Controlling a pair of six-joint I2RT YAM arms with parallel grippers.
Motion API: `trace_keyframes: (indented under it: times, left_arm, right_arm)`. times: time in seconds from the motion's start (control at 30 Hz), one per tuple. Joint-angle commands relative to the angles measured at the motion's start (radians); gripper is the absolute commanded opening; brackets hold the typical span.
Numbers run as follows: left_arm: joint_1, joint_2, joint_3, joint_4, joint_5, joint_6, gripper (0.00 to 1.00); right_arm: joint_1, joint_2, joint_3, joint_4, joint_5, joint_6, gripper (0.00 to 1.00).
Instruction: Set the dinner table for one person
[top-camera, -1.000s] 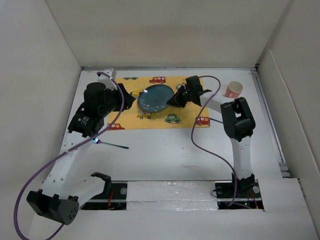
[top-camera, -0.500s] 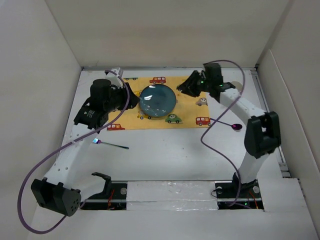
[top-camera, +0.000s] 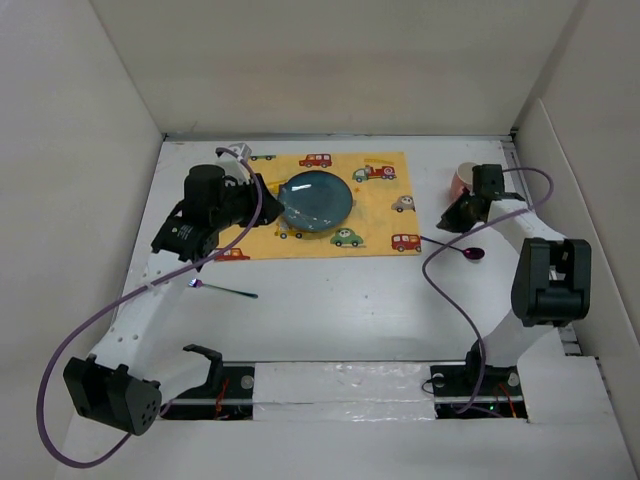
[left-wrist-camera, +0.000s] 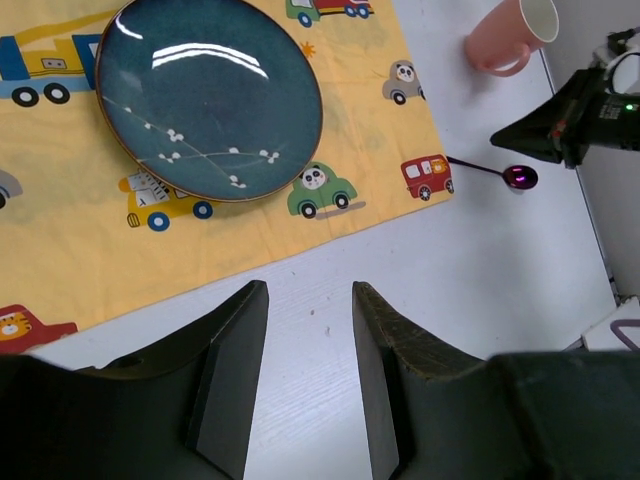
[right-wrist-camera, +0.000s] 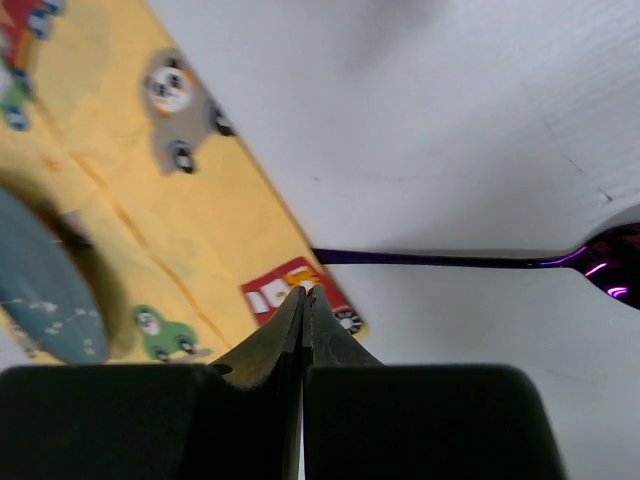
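The white dinner table (top-camera: 330, 315) carries a yellow car-print mat (top-camera: 385, 215) with a dark blue plate (top-camera: 316, 200) on it. My left gripper (top-camera: 264, 192) is open and empty at the plate's left edge; its wrist view shows open fingers (left-wrist-camera: 232, 330) above bare table, with the plate (left-wrist-camera: 210, 110) ahead. My right gripper (top-camera: 447, 220) is shut and empty, right of the mat and beside a pink cup (top-camera: 463, 180). A purple spoon (top-camera: 473, 253) lies just in front of it (right-wrist-camera: 303, 292); its handle (right-wrist-camera: 430, 260) crosses that wrist view.
A purple fork (top-camera: 222, 290) lies on the table to the front left. Cream walls (top-camera: 100, 200) stand at the table's edges. The pink cup (left-wrist-camera: 510, 35) stands upright at the back right. Purple cables hang from both arms.
My right arm has swung from the mat's back right corner out to the right, down beside the cup and spoon. The left gripper and plate have hardly moved.
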Motion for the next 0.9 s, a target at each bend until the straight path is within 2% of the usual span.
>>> trace_keyframes:
  times: [0.0, 0.17, 0.33, 0.53, 0.63, 0.87]
  left_arm:
    - [0.001, -0.042, -0.018, 0.045, 0.035, -0.004, 0.36]
    - [0.001, -0.070, -0.061, 0.049, 0.038, -0.005, 0.36]
    - [0.001, -0.090, -0.091, 0.062, 0.058, -0.013, 0.36]
    - [0.001, -0.105, -0.093, 0.063, 0.044, -0.004, 0.36]
    - [0.001, -0.110, -0.099, 0.063, 0.041, -0.001, 0.36]
    - [0.001, -0.108, -0.110, 0.057, 0.049, 0.008, 0.35]
  right_arm:
    - [0.005, 0.061, 0.081, -0.081, 0.040, -0.074, 0.00]
    - [0.025, 0.124, 0.138, -0.110, 0.083, -0.082, 0.00]
    - [0.081, 0.253, 0.227, -0.203, 0.149, -0.135, 0.00]
    - [0.117, 0.313, 0.232, -0.262, 0.158, -0.170, 0.00]
    - [0.135, 0.301, 0.191, -0.279, 0.189, -0.183, 0.00]
    - [0.157, 0.138, 0.007, -0.271, 0.241, -0.178, 0.00]
